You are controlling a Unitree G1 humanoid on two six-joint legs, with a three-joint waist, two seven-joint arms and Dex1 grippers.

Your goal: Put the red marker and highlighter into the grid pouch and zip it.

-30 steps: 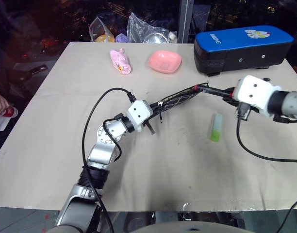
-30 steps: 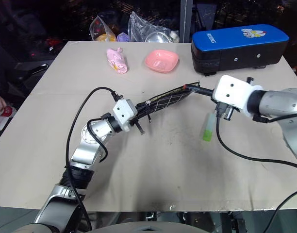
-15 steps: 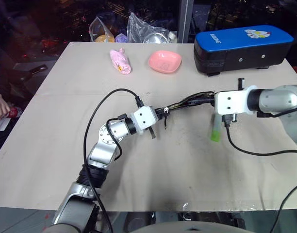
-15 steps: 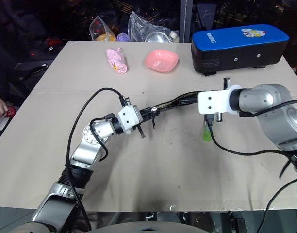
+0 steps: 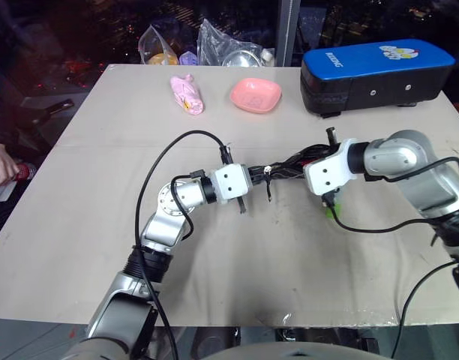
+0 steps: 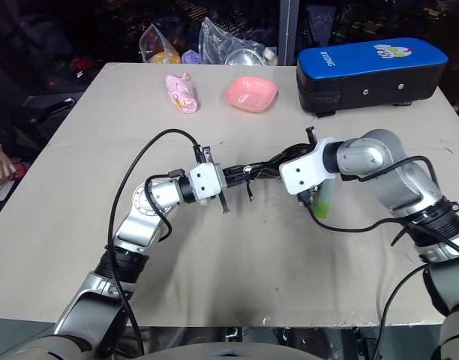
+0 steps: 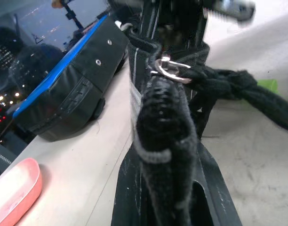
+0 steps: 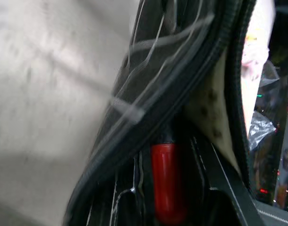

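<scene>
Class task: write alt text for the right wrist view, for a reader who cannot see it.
Close up, the red marker points into the open mouth of the grid pouch, its red end towards the camera. The beige table lies behind the pouch.

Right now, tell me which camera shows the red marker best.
The right wrist view: the red marker shows there close up, its red end sticking out of the open mouth of the grid pouch. In the head views the right gripper covers that end of the pouch. The left wrist view gives the pouch's near end and zipper pull.
</scene>
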